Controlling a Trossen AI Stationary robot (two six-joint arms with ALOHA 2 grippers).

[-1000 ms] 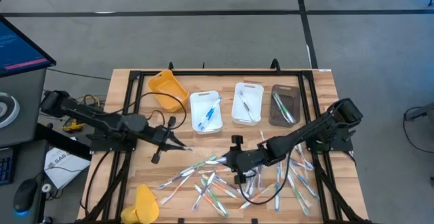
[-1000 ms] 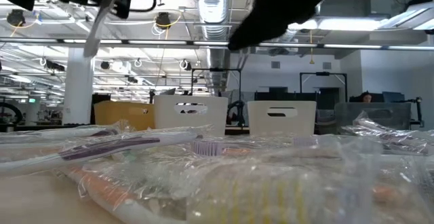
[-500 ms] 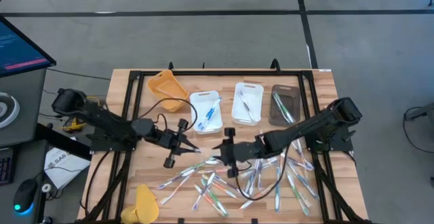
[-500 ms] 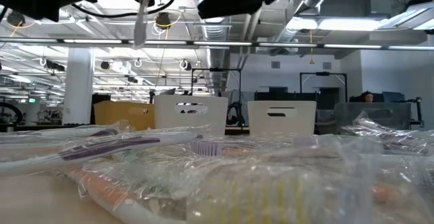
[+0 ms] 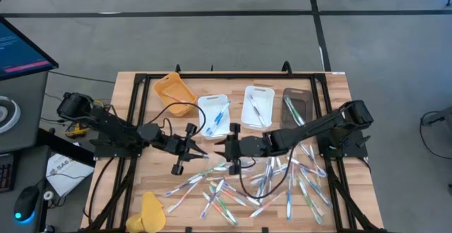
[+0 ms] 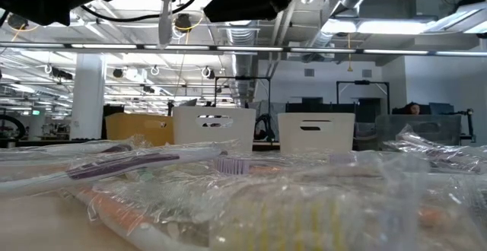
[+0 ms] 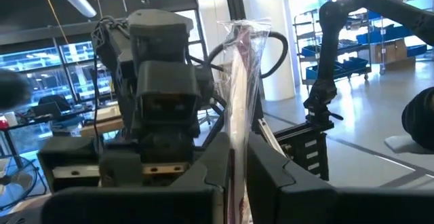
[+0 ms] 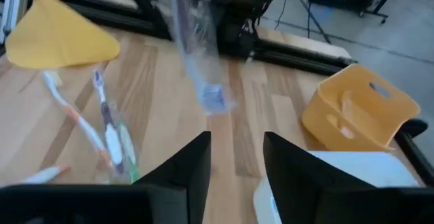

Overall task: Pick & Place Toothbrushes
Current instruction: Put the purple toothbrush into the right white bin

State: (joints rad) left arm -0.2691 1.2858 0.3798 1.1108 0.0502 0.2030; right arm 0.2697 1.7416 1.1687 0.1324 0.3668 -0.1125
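One camera looks straight down on the whole bench (image 5: pixel 134 85) and both arms. Another sits at bench height, close behind wrapped toothbrushes (image 6: pixel 137 163), facing the room. Each wrist camera looks past its own end effector: the left (image 7: pixel 234 166) toward the right arm, the right (image 8: pixel 234 156) down at the bench, sharing the yellow tray (image 8: pixel 359 115) with the overhead view.
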